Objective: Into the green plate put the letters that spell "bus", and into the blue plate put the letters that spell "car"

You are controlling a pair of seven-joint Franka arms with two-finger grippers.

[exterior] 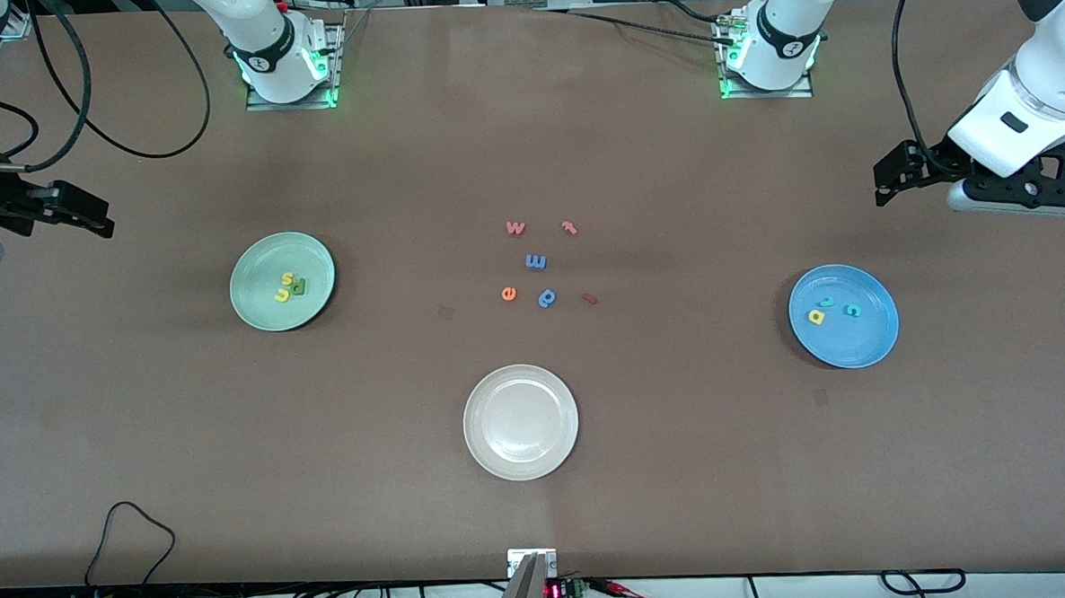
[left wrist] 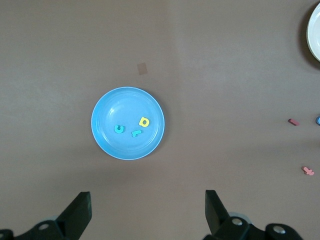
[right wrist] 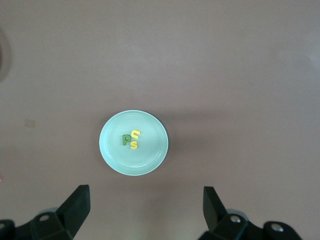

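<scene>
The pale green plate (exterior: 259,304) lies toward the right arm's end of the table and holds a green b (exterior: 298,288), a yellow u (exterior: 282,296) and a yellow s (exterior: 287,277). The right wrist view shows the same plate (right wrist: 150,161) with the b (right wrist: 125,139), u (right wrist: 135,133) and s (right wrist: 133,145). The blue plate (exterior: 860,343) lies toward the left arm's end, holding a yellow a (exterior: 816,316), teal r (exterior: 826,301) and teal c (exterior: 852,310). My left gripper (left wrist: 147,199) hangs open and empty high above the table beside the blue plate (left wrist: 107,142). My right gripper (right wrist: 145,196) hangs open and empty high beside the green plate.
A white plate (exterior: 522,461) sits empty nearer the front camera, mid-table. Loose letters lie in the middle: pink w (exterior: 516,228), red t (exterior: 569,227), blue m (exterior: 535,261), orange e (exterior: 509,293), blue p-shaped letter (exterior: 547,297), a dark red piece (exterior: 590,298).
</scene>
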